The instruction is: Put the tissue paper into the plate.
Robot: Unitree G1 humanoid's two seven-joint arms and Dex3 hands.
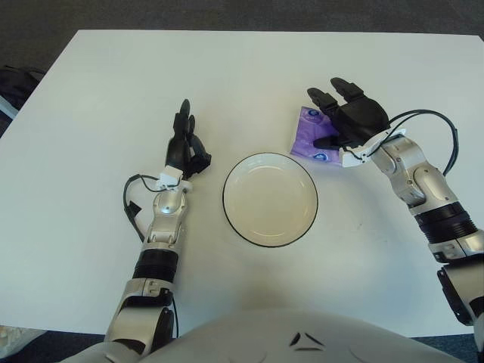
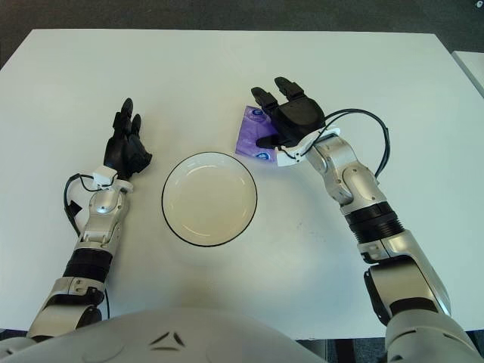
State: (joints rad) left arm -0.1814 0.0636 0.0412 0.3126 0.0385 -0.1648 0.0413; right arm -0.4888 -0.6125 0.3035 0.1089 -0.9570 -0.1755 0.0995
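A purple tissue pack lies flat on the white table just right of and behind a white plate with a dark rim. The plate holds nothing. My right hand is over the right part of the pack, fingers spread past its far edge and thumb on its near side, not closed around it. The hand hides part of the pack. My left hand shows left of the plate, fingers stretched out and holding nothing.
The white table stretches wide beyond the plate and hands. Its far edge meets dark floor. A dark object shows past the table's left edge. A black cable loops by my right wrist.
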